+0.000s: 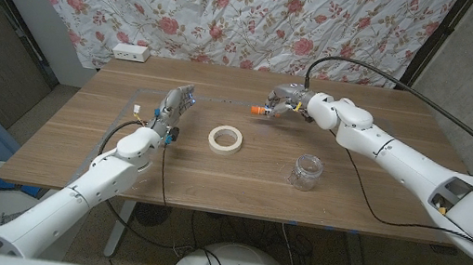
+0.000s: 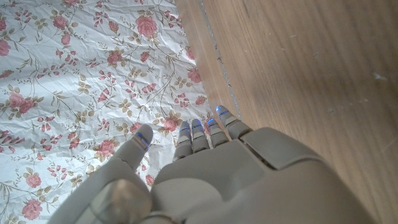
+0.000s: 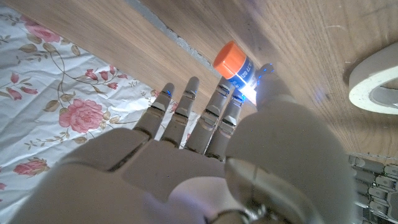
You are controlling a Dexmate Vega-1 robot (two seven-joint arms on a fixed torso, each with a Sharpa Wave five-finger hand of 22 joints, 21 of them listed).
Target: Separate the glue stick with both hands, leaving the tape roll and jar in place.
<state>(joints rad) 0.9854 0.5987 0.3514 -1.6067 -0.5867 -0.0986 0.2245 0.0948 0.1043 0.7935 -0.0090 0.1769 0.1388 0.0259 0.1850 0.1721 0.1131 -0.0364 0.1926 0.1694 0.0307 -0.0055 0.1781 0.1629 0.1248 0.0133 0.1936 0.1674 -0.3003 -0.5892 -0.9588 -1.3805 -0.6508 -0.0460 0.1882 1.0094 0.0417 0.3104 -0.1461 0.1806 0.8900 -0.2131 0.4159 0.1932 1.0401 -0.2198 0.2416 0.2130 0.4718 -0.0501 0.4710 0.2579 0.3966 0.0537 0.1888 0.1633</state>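
The table (image 1: 239, 175) is matt brown wood with visible grain. The jar (image 1: 307, 172) looks like clear glossy glass or plastic. The backdrop (image 1: 263, 14) is creased floral cloth. The hand (image 3: 205, 162) has smooth pale grey plastic shells. The glue stick (image 3: 235, 65) carries a glossy orange plastic cap.

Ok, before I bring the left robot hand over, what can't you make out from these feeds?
- Glue stick: in the right wrist view the right robot hand covers its body past the orange cap; in the head view it is too small to show the cap seam.
- Jar: too small in the head view to tell what it holds.
- Tape roll: cut off by the right wrist picture's edge.
- Left robot hand: its palm side is hidden.
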